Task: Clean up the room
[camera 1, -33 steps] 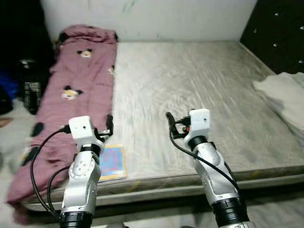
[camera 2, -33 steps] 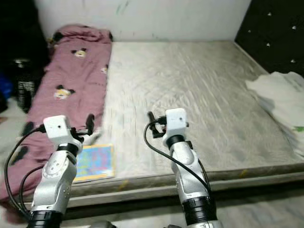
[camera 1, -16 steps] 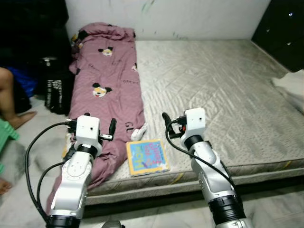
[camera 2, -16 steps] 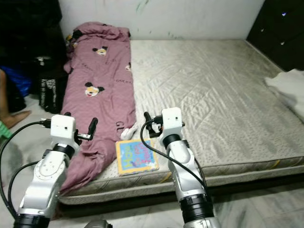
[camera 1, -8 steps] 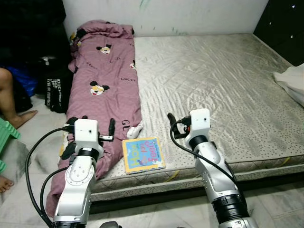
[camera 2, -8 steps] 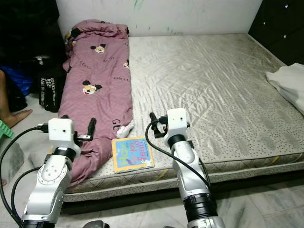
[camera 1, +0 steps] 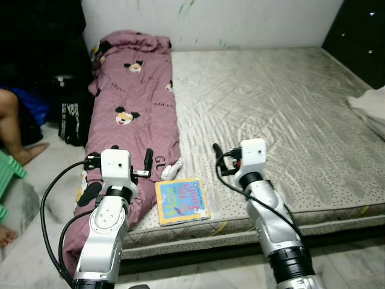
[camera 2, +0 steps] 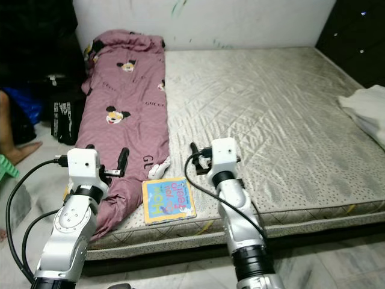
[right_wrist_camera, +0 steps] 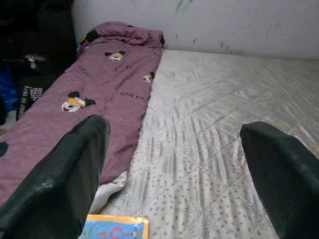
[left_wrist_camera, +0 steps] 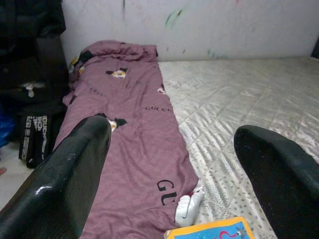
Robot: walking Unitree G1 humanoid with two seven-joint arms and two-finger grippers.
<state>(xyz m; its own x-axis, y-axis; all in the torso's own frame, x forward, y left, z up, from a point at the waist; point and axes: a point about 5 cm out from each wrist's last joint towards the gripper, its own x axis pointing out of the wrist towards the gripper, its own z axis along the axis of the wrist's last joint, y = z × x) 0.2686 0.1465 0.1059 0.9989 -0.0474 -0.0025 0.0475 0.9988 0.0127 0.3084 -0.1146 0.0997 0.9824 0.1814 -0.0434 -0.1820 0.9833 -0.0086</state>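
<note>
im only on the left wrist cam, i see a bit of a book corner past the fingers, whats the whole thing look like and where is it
Observer: It is a colourful children's book lying flat near the front edge of the mattress, beside the maroon blanket.
Operator: where are my grippers next to it
Observer: The left gripper hangs over the blanket's edge, the right gripper over bare mattress on the book's other side; both are open and above the bed.
Operator: anything else around
Observer: A white cloth lies at the mattress's far right edge, and a person's leg shows on the floor at left.
</note>
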